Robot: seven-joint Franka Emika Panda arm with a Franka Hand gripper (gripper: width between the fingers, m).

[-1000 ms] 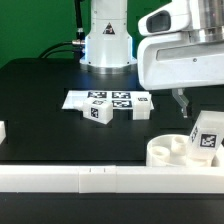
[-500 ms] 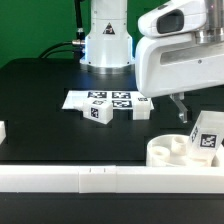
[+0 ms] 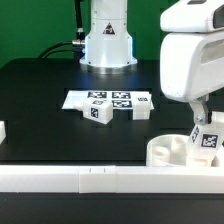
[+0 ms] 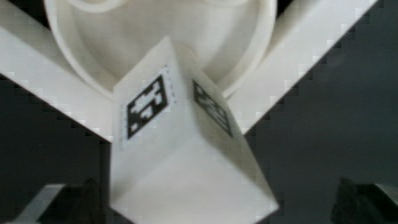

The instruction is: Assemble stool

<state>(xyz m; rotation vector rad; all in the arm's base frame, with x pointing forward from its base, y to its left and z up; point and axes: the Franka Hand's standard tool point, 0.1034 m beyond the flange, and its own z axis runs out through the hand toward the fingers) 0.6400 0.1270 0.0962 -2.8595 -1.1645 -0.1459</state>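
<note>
White ring seat (image 3: 166, 151) carries one tagged leg (image 3: 209, 141) upright; two loose legs (image 3: 98, 113) (image 3: 141, 109) lie well apart.

You have the marker board (image 3: 110, 99) near the middle of the black worktop (image 3: 40, 100), with a tagged leg (image 3: 98, 113) and a second leg (image 3: 141, 111) lying just at its near side. Along your near edge runs a long white rail (image 3: 90, 178). The ring-shaped seat (image 3: 170, 151) sits just behind it at the near corner on the exterior view's right, and a small white piece (image 3: 3, 130) is cut off at the opposite edge.
</note>
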